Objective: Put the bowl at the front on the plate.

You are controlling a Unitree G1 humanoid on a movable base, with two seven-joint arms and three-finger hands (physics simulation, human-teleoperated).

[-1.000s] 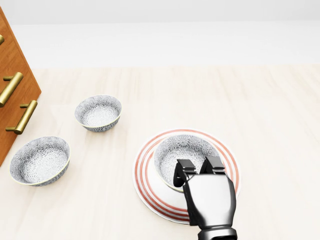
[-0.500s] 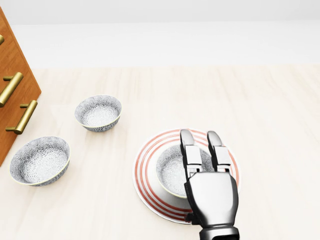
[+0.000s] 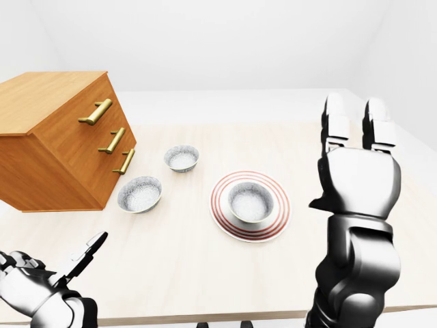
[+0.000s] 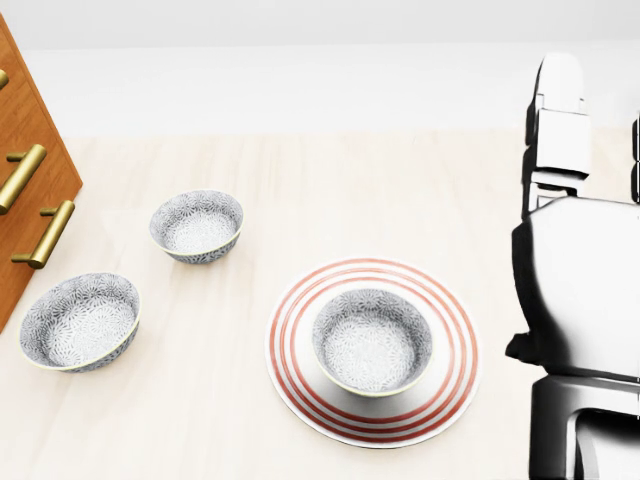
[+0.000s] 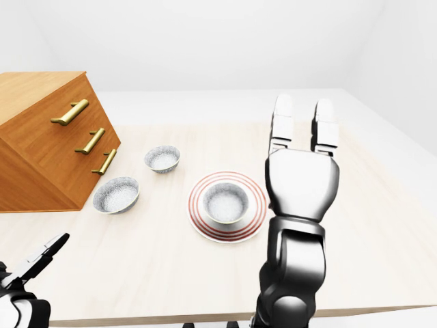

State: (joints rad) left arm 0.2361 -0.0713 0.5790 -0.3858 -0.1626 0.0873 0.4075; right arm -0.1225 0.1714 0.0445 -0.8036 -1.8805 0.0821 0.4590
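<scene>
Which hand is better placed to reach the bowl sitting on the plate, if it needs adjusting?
Right. The right hand is raised with fingers open, just right of the bowl on the plate. The left hand sits low at the left-eye view's bottom-left corner, far away.

In your head view the bowl (image 4: pixel 372 350) is sitting in the middle of the plate (image 4: pixel 450 390), which is lying on the bench (image 4: pixel 400 190). A second bowl (image 4: pixel 197 226) is standing up and left of the plate, apart from it. A third bowl (image 4: pixel 80 321) is resting lower left again, near the drawer chest (image 3: pixel 54 137) at the bench's left side. Your right robot hand (image 3: pixel 356 179) is hovering right of the plate, your left robot hand (image 3: pixel 41 290) at the left-eye view's bottom left.
</scene>
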